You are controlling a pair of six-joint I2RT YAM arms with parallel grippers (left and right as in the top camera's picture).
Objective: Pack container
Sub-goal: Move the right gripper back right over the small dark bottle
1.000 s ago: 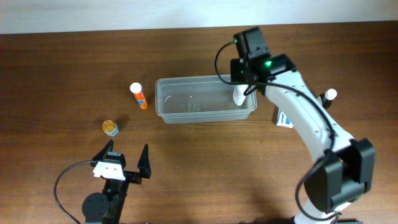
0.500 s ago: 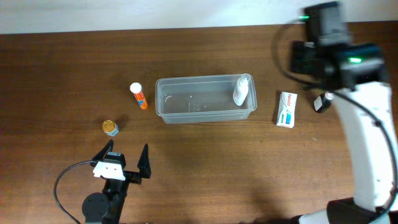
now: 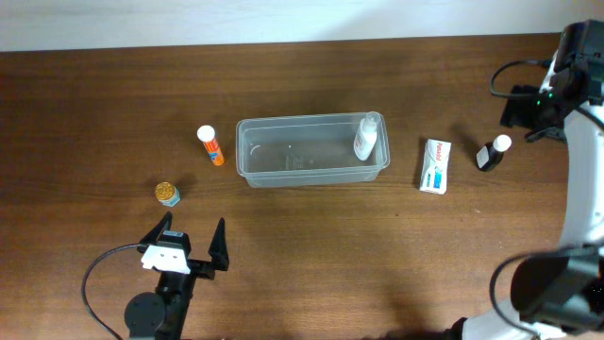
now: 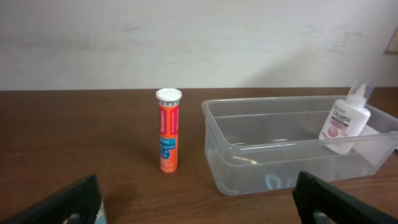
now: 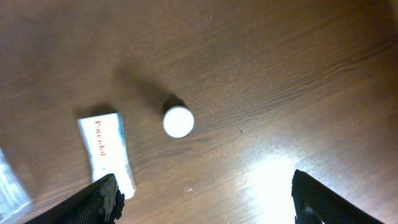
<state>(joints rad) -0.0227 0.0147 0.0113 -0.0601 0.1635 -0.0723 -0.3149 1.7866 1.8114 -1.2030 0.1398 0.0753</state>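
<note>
The clear plastic container (image 3: 311,168) sits mid-table with a white calamine bottle (image 3: 366,138) leaning in its right end; both also show in the left wrist view, the container (image 4: 273,168) and the bottle (image 4: 344,122). An orange tube (image 3: 210,145) stands left of it, also in the left wrist view (image 4: 168,138). A white box (image 3: 435,166) and a dark bottle with a white cap (image 3: 489,153) lie right of it, and the right wrist view shows the box (image 5: 106,151) and the bottle cap (image 5: 178,121). My right gripper (image 5: 205,202) is open and empty high above them. My left gripper (image 3: 186,247) is open and empty at the front left.
A small round jar with a gold top (image 3: 167,194) stands at the left, ahead of my left gripper. The pale wall runs along the table's far edge (image 3: 283,42).
My right arm has swung away from the container's right end to the far right edge, leaving the calamine bottle inside. The left arm has not moved.
</note>
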